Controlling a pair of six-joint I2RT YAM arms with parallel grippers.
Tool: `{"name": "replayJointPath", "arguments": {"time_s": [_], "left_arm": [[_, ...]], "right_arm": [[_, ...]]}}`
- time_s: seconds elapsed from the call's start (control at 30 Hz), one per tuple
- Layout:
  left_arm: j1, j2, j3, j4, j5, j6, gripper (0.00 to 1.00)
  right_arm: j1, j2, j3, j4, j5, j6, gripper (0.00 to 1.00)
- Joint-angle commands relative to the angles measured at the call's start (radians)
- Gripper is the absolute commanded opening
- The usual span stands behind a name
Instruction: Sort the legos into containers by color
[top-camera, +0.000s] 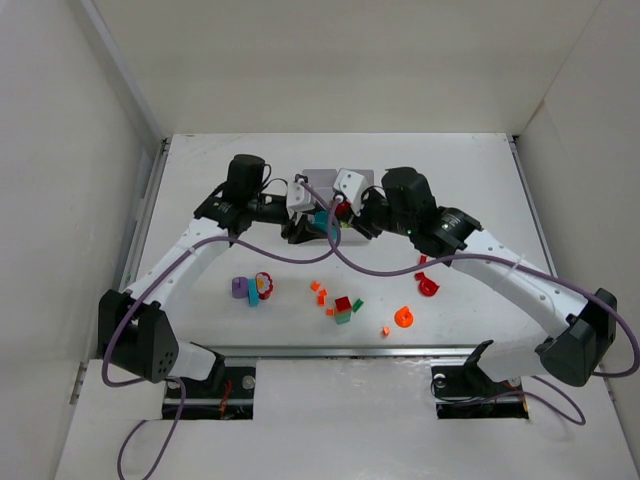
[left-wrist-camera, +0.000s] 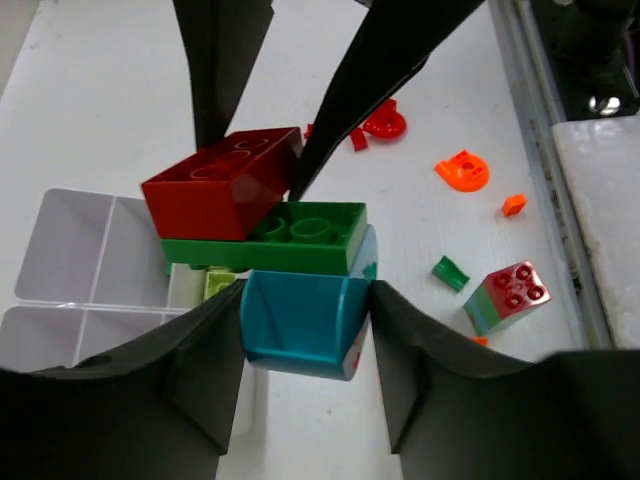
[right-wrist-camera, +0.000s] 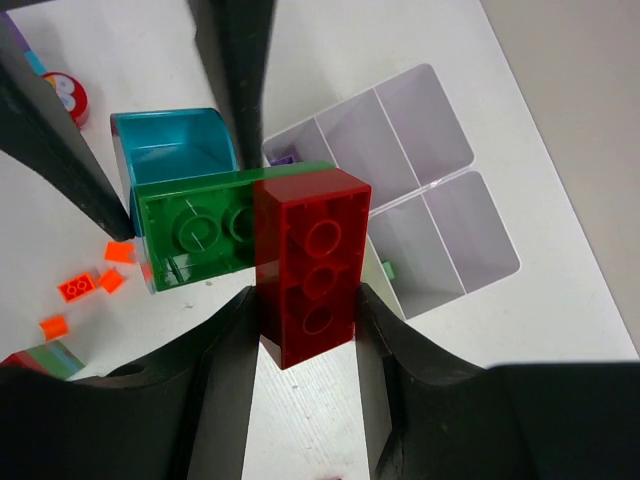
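While the left claw (left-wrist-camera: 305, 300) pinches the curved teal plastic brick (left-wrist-camera: 300, 335), the right claw (right-wrist-camera: 306, 295) pinches the oblong red brick (right-wrist-camera: 315, 235) — stacked just right of it.

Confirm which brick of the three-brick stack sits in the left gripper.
The teal brick, clamped in the left gripper. The red brick is in the right gripper; the green brick sits between them, gripped by neither.
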Motion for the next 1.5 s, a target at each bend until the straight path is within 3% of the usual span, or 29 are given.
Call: {"name": "replayJointPath", "arguments": {"time_s": [0.0, 0.03, 0.07, 0.2, 0.57, 0.87, 0.97, 1.03, 1.13, 1.23, 1.47], "left_arm": [[-0.004, -0.012, 0.048, 0.008, 0.046, 0.0, 0.44], [-0.004, -0.012, 0.038, -0.001, 0.046, -0.009, 0.37], [-0.004, -0.012, 0.038, -0.001, 0.046, -0.009, 0.22], [-0.004, -0.012, 0.029, -0.023, -0.008, -0.021, 0.0], [-0.004, -0.04, -0.033, -0.044, -0.142, -0.047, 0.0], [-0.004, -0.106, -0.177, 0.242, -0.53, -0.38, 0.0], [0.005, -0.124, -0.2, 0.289, -0.629, -0.429, 0.0], [0.005, -0.124, -0.209, 0.301, -0.651, -0.44, 0.0], [0.005, -0.133, -0.218, 0.301, -0.663, -0.44, 0.0], [0.024, -0.133, -0.218, 0.31, -0.672, -0.449, 0.0], [0.067, -0.11, -0.218, 0.361, -0.672, -0.468, 0.0]], "right_arm": [[0.02, -0.001, 0.056, 0.033, -0.028, -0.001, 0.0], [0.02, -0.001, 0.056, 0.044, -0.028, -0.001, 0.0], [0.02, -0.001, 0.056, 0.044, -0.028, -0.001, 0.0], [0.02, -0.011, 0.043, 0.081, -0.004, -0.001, 0.0], [-0.001, -0.001, 0.013, 0.099, 0.09, 0.089, 0.0], [-0.193, 0.111, 0.046, 0.148, -0.071, 0.167, 0.0], [-0.243, 0.177, 0.088, 0.135, -0.204, 0.076, 0.0], [-0.253, 0.234, 0.114, 0.098, -0.289, -0.119, 0.0], [-0.262, 0.275, 0.152, 0.063, -0.289, -0.328, 0.0], [-0.291, 0.346, 0.27, -0.089, -0.341, -0.51, 0.0], [-0.319, 0.55, 0.503, -0.358, -0.308, -0.697, 0.0]]}}
